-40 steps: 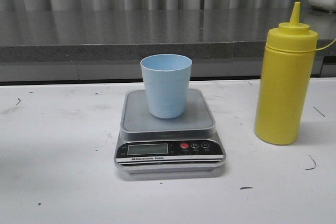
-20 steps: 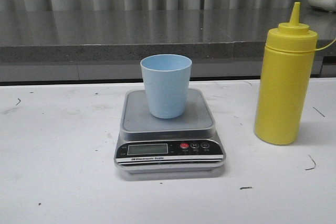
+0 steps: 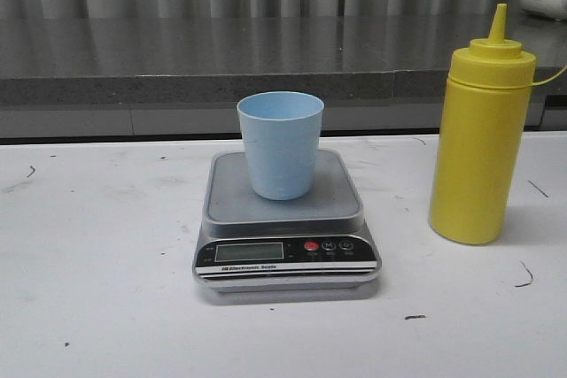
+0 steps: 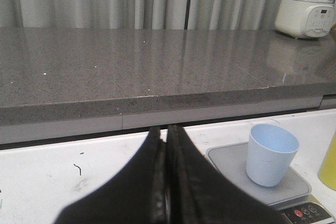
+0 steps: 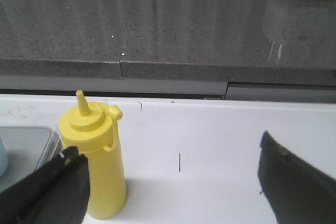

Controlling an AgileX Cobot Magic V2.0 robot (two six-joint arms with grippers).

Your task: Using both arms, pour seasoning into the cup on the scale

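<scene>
One cup (image 3: 280, 143) stands upright on one scale (image 3: 285, 219); one bottle (image 3: 481, 135) stands just right of it, untouched. Left gripper (image 4: 166, 145): jaws together. Right gripper (image 5: 170, 182): jaws wide apart. Likely risks: an off-centre grasp topples the tall bottle; a tilted nozzle misses the cup or knocks it over.
</scene>
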